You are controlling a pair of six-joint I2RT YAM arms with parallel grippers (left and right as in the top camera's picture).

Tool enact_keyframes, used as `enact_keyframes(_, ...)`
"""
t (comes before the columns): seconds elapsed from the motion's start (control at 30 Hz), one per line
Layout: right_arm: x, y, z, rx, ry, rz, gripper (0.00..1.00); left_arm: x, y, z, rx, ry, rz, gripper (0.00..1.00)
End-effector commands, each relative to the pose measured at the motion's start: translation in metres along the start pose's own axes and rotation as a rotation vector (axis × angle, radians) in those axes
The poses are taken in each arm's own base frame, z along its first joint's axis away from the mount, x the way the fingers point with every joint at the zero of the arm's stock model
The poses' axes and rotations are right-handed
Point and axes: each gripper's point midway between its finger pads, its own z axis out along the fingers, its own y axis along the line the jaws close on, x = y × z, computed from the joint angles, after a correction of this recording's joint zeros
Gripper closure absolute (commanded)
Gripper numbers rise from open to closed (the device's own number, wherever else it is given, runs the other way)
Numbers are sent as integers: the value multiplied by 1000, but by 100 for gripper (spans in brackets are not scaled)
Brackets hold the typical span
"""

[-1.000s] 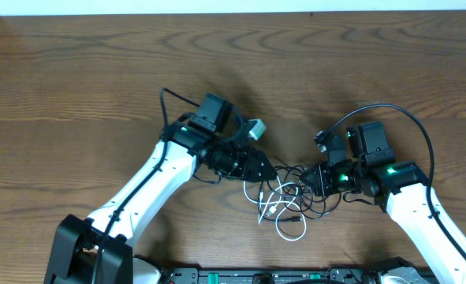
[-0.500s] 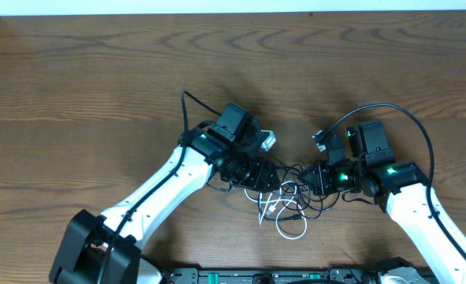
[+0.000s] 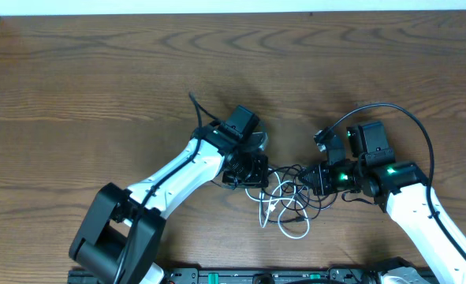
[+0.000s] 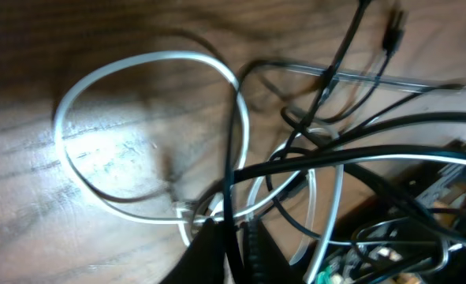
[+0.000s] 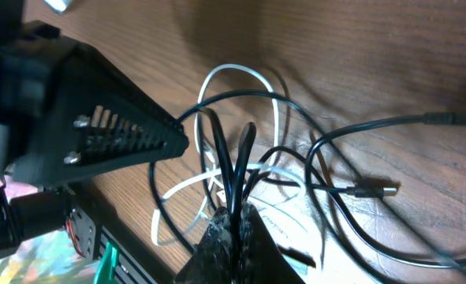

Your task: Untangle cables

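The cables lie tangled on the wooden table between my two grippers: a thin white cable (image 3: 273, 207) looped through a thin black cable (image 3: 290, 170). My left gripper (image 3: 258, 175) sits at the tangle's left edge. In the left wrist view the left gripper (image 4: 229, 223) is shut on a black cable strand (image 4: 335, 158), with a white cable loop (image 4: 150, 57) lying beyond it. My right gripper (image 3: 313, 180) is at the tangle's right edge. In the right wrist view the right gripper (image 5: 233, 209) is shut on black cable strands (image 5: 217, 150) that rise above a white loop (image 5: 233, 71). A small plug end (image 5: 370, 190) lies loose.
The brown wooden table (image 3: 98, 79) runs back to a white strip at the far edge. A thick black arm wire (image 3: 390, 110) arches over the right wrist. The arms' base bar (image 3: 256, 276) lines the front edge. The left arm's body (image 5: 83, 126) fills the right wrist view's left side.
My left arm has lowered into the tangle, and its gripper has gone from open to shut on a black strand. The right arm has stayed put.
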Motion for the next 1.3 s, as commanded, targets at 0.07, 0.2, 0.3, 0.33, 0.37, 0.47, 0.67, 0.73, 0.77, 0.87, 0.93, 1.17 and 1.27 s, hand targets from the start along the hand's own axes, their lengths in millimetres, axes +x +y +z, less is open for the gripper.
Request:
enact_keyframes(0.07,4,-10,0,54,11,22,99,-4,2,-5,-3,-18,-9,92)
enact_keyframes(0.2,13,-53,-7,300,23,79,99,-15,7,-26,14,-77,-25,92)
enact_keyframes(0.3,24,-95,-28,572,0,231,99,-22,14,-52,25,-140,-33,92)
enact_keyframes(0.33,29,-110,-39,677,-18,301,98,-24,17,-63,30,-169,-41,93)
enact_keyframes(0.37,33,-118,-46,745,-33,349,97,-26,18,-70,34,-189,-46,93)
enact_keyframes(0.47,39,-129,-58,834,-58,428,86,-32,18,-105,88,-279,-58,92)
enact_keyframes(0.67,26,-113,-41,699,-84,429,75,-26,-23,-171,359,-411,90,92)
enact_keyframes(0.73,18,-100,-31,602,-83,400,71,-21,-42,-185,442,-433,169,92)
enact_keyframes(0.77,13,-88,-23,519,-68,346,70,-20,-48,-190,467,-443,197,93)
enact_keyframes(0.87,-3,-32,-2,179,-33,110,60,-15,-63,-199,496,-468,271,92)
enact_keyframes(0.93,-11,4,0,-22,-41,3,55,-11,-70,-197,498,-466,317,92)
enact_keyframes(1.17,-30,34,-2,-165,-108,-94,49,3,-97,-183,513,-425,433,92)
enact_keyframes(1.27,-32,38,-2,-175,-120,-115,48,8,-111,-182,532,-426,494,92)
